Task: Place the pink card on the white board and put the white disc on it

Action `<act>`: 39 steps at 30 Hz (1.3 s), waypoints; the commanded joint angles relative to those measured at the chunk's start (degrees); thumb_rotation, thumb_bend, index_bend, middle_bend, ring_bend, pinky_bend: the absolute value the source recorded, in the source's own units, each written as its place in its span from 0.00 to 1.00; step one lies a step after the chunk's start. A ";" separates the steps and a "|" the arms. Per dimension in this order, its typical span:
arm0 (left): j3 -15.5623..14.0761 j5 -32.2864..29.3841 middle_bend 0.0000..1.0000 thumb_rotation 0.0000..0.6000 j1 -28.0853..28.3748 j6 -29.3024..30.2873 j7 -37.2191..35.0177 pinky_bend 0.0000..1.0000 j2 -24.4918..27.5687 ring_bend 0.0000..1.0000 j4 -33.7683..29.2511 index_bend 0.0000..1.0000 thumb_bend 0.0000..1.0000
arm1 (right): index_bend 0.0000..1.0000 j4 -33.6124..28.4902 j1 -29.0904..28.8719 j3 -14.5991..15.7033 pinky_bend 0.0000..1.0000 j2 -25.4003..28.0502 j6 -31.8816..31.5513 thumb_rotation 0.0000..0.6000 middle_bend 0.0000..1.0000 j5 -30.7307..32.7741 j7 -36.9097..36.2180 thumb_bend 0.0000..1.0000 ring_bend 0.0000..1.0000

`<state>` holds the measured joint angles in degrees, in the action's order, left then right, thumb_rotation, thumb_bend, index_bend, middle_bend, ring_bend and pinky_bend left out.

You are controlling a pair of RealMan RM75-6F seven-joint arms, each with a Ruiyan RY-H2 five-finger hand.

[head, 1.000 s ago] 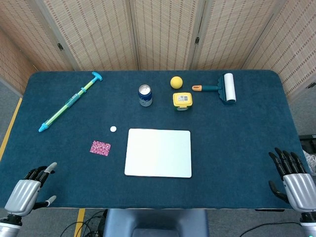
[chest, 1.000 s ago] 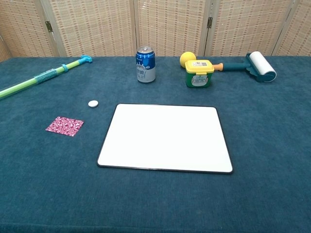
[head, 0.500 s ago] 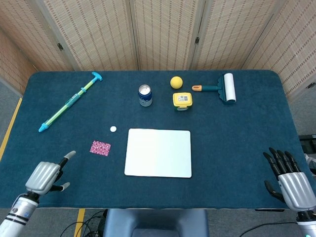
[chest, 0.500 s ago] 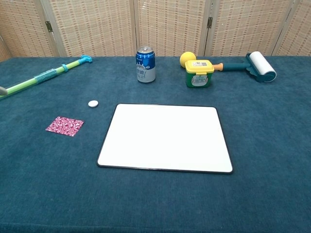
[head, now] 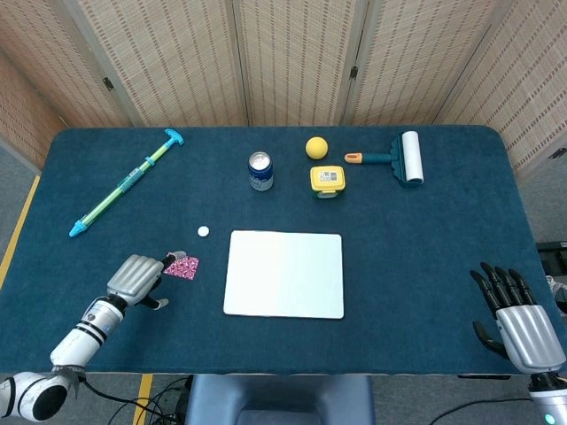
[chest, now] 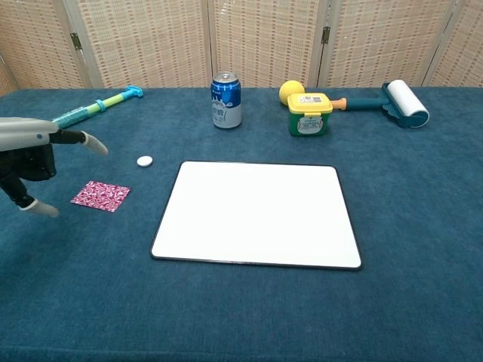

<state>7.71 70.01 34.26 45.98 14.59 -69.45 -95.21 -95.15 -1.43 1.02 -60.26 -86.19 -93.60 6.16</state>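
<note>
The pink patterned card (head: 183,266) (chest: 100,195) lies flat on the blue cloth, left of the white board (head: 284,274) (chest: 256,214). The small white disc (head: 204,231) (chest: 144,161) rests just beyond the card. My left hand (head: 137,276) (chest: 30,158) hovers right beside the card's left edge, fingers spread over it and holding nothing. My right hand (head: 517,315) stays at the table's near right corner, fingers apart and empty; the chest view does not show it.
Along the far side stand a blue can (head: 260,171), a yellow ball (head: 316,147), a yellow-lidded tub (head: 327,181) and a lint roller (head: 400,158). A green and blue water pump toy (head: 126,182) lies diagonally at the far left.
My left hand has moved from the near left table edge forward and right, up to the pink card. The right hand has barely shifted. Card, disc and board have not moved.
</note>
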 commanded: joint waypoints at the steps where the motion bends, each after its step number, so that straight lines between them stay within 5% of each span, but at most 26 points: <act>1: 0.68 -1.66 1.00 1.00 2.40 -2.38 -0.56 1.00 -2.16 1.00 3.16 0.19 0.22 | 0.00 -0.06 0.04 -0.26 0.00 -0.03 -0.03 1.00 0.00 0.57 -0.05 0.29 0.00; 19: -0.12 -2.88 1.00 1.00 6.79 -5.64 -7.26 1.00 -12.09 1.00 19.25 0.30 0.22 | 0.00 -0.03 -0.40 -1.12 0.00 0.32 1.27 1.00 0.00 3.29 -0.44 0.29 0.00; 39: -1.32 -0.55 1.00 1.00 6.89 -5.35 -13.92 1.00 -15.61 1.00 27.46 0.36 0.22 | 0.00 -0.28 -0.62 -1.12 0.00 0.08 1.42 1.00 0.00 3.36 0.34 0.29 0.00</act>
<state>6.47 69.34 41.13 40.69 0.87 -84.89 -67.96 -95.43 -2.06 -0.09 -60.18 -84.75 -90.24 6.50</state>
